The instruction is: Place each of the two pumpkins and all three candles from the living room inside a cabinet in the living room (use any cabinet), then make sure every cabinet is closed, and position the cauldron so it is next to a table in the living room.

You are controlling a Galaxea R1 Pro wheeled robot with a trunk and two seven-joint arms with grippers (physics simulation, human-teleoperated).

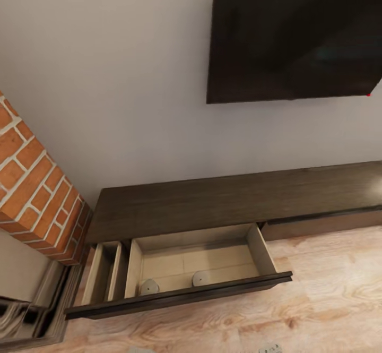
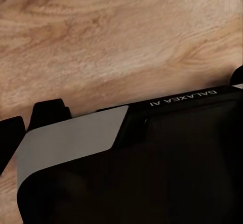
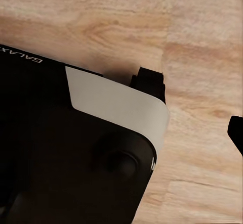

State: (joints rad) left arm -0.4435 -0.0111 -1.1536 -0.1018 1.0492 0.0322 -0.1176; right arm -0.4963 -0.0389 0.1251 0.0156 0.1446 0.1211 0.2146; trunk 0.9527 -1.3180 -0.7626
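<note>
Both wrist cameras are looking down past the robot's black base (image 2: pixel 152 168) at the wood floor (image 2: pixel 111 37), so I cannot tell how either arm's fingers are set. Beyond, the cabinet (image 1: pixel 212 199) is standing with one drawer (image 1: pixel 180 289) pulled out, two candles (image 1: pixel 149 287) sitting inside near its front. It is likely waiting open for more items, under the dark screen (image 1: pixel 292 34).

home living room | wall TV (image 1: pixel 294 34) | low cabinet (image 1: pixel 212 204) | brick column (image 1: pixel 37 194)
</note>
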